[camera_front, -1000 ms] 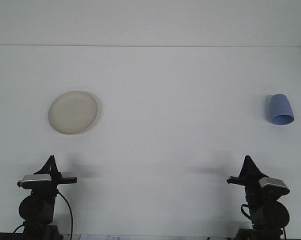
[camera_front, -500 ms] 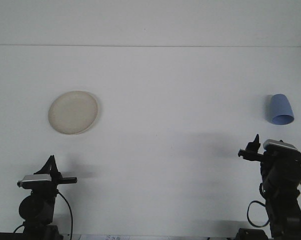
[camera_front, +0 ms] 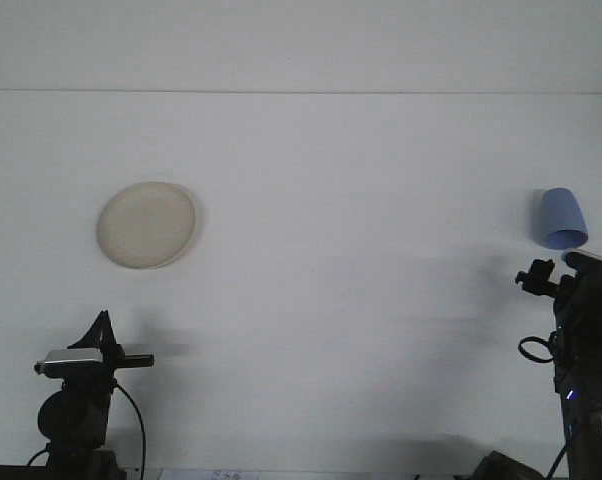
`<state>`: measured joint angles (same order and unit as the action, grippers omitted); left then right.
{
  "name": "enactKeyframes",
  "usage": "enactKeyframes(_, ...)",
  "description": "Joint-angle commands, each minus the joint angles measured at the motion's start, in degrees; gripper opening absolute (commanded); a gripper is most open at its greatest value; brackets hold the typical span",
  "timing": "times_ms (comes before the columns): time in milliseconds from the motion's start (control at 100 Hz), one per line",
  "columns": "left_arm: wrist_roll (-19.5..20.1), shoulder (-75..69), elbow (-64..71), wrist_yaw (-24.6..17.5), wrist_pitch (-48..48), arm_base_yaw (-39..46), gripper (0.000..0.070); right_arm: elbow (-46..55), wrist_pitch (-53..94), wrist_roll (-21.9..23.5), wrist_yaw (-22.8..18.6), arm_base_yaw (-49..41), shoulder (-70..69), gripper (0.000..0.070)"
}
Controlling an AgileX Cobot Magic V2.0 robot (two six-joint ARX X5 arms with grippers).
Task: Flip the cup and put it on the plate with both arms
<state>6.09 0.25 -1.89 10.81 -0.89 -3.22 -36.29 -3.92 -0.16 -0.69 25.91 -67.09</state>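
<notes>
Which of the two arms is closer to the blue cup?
The right arm. Its gripper sits just below the blue cup at the table's right side, while the left gripper is far off at the lower left, below the plate.

Plain white matte tabletop (camera_front: 321,200), faint straight seam across its far edge, soft grey shadows near the front

Left arm (camera_front: 76,400) folded low at near left, its gripper (camera_front: 103,328) pointing up and away; finger gap not resolvable. Right arm (camera_front: 586,370) raised and extended at far right edge, its gripper (camera_front: 537,274) facing left-forward; finger state unclear.
</notes>
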Motion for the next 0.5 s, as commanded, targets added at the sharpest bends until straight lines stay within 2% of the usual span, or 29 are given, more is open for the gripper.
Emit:
enactKeyframes(0,0.13,-0.09,1.09,0.31,-0.79,0.07,0.0015,-0.70,-4.26,-2.36,-2.16,1.64,-3.43,0.0519)
enactKeyframes(220,0.13,-0.09,1.09,0.31,-0.79,0.07,0.0015,-3.10,-14.97,-3.54,-8.52,5.55,-15.89,0.0519)
enactKeyframes(380,0.13,-0.09,1.09,0.31,-0.79,0.07,0.0015,-7.19,-16.98,-4.46,-9.11,6.88,-22.93,0.0519)
enactKeyframes(490,0.13,-0.09,1.09,0.31,-0.79,0.07,0.0015,-10.91,-17.11,-5.57,-11.96,7.56,-27.17,0.0519)
